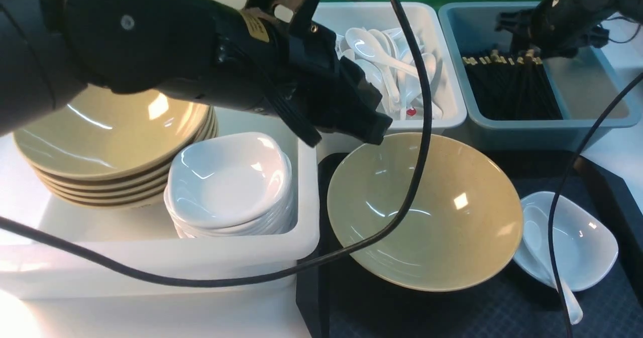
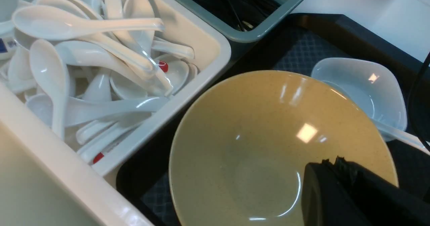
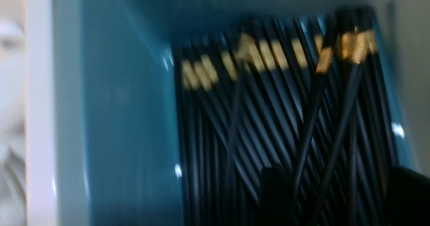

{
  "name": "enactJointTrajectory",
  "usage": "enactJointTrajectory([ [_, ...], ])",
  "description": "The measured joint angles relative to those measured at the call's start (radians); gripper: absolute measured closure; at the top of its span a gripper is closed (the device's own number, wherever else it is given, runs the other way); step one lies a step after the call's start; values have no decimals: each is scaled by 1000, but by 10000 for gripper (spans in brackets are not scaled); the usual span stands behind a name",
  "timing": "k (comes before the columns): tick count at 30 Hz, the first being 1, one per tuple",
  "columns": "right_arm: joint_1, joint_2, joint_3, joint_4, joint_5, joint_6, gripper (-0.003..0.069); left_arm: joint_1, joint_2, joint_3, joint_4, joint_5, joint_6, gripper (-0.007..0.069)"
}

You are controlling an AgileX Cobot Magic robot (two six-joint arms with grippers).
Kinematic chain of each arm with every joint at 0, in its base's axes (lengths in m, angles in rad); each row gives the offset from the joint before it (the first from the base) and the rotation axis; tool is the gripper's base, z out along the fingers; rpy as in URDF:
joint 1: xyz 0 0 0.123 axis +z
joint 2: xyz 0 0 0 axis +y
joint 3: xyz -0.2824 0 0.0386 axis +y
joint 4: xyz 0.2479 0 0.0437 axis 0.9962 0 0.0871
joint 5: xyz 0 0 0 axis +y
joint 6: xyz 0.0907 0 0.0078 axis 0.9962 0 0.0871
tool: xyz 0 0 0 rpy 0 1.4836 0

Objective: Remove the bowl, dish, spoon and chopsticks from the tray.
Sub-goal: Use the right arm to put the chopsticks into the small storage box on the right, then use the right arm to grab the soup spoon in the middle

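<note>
Black chopsticks [image 3: 340, 125] in tub [image 3: 127, 118]; right tool [image 3: 339, 199] agape, empty; left tool [image 2: 332, 164] shut above bowl [image 1: 452, 237]; next: opening, rim grip.

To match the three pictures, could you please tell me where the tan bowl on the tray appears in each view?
Front view: the bowl sits lower centre, on the tray.
Left wrist view: it fills the middle, between spoon tub and dish.
Right wrist view: not in it.
Shared landmark: the grey-blue chopstick tub, behind the bowl.
</note>
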Motion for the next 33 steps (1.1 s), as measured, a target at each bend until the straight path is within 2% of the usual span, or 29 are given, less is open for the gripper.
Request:
enactJointTrajectory([
  [4,15,-102,16,11,203,-131,113,0,-1,0,-12,26,11,640],
  [8,59,-248,134,11,299,-216,104,0,-11,13,-6,117,77,640],
  [9,81,-309,228,11,308,-229,103,0,-25,34,-3,142,101,640],
  [13,160,-568,582,22,251,-229,100,0,-98,171,0,161,152,640],
  [15,180,-651,668,22,224,-213,100,0,-122,214,0,153,157,640],
  [16,207,-770,831,22,177,-184,100,0,-168,269,0,115,161,640],
  [17,219,-830,906,22,147,-169,100,0,-189,292,0,92,161,640],
  [22,236,-990,1169,23,22,-79,100,0,-234,330,-20,8,167,640],
  [27,236,-972,1277,23,-32,-53,100,0,-232,331,-51,-11,193,640],
  [33,236,-821,1274,22,-134,-26,100,0,-229,331,-104,-14,210,640],
])
